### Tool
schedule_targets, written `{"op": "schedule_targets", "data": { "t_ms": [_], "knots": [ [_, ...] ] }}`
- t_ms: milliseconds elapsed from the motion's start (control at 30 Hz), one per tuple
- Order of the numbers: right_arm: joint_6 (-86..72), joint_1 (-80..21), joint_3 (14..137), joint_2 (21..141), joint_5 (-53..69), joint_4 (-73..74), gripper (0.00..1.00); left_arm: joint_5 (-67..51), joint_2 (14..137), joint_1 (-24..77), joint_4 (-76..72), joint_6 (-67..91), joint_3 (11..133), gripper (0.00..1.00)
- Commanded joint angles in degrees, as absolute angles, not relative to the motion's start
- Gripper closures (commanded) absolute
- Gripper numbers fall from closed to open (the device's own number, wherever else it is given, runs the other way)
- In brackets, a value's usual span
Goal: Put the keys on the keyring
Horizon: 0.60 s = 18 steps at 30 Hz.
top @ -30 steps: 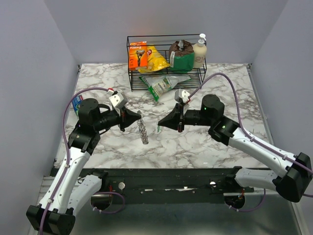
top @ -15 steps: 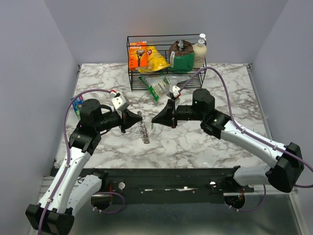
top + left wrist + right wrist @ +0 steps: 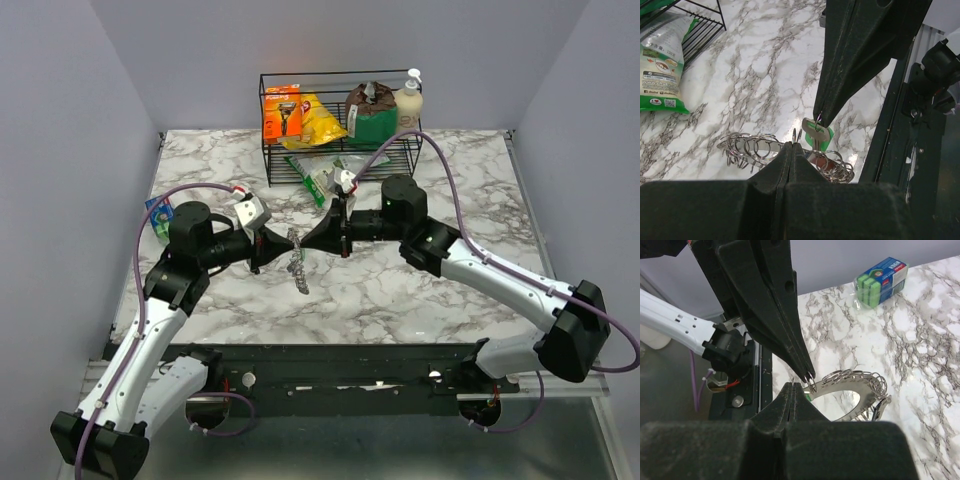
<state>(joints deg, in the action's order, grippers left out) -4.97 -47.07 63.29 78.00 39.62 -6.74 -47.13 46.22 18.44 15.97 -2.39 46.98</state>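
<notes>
My left gripper (image 3: 284, 245) is shut on one small ring of the keyring (image 3: 297, 268), a curved silver hoop fringed with many small silver rings, which hangs from it well above the table. In the left wrist view the gripper (image 3: 791, 145) pinches that ring, with the keyring (image 3: 747, 147) spread behind it. My right gripper (image 3: 306, 240) is shut on a silver key with a green head (image 3: 815, 132) and holds it tip to tip against my left gripper. In the right wrist view my own fingers (image 3: 792, 385) hide most of the key, and the keyring (image 3: 855, 390) lies just beyond.
A black wire rack (image 3: 340, 150) with packets and a bottle stands at the back. A green-and-white bag (image 3: 335, 172) lies in front of it. A pack of sponges (image 3: 158, 212) sits at the left edge. The black rail runs along the table's near edge.
My right gripper has moved left with the green-headed key until its tip meets my left gripper. My left gripper has shifted slightly right with the keyring.
</notes>
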Motion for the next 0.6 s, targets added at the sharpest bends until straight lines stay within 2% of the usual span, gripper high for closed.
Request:
{"op": "schedule_targets", "data": {
  "t_ms": [0, 567],
  "knots": [
    [-5.7, -47.8, 65.6, 79.5, 37.9, -6.0, 0.99, -48.0, 46.3, 19.0, 14.9, -3.3, 47.0, 1.00],
    [-4.4, -49.1, 65.8, 79.8, 31.5, -4.0, 0.99, -47.1, 46.5, 20.1, 16.7, -4.6, 48.0, 1.00]
  ]
}}
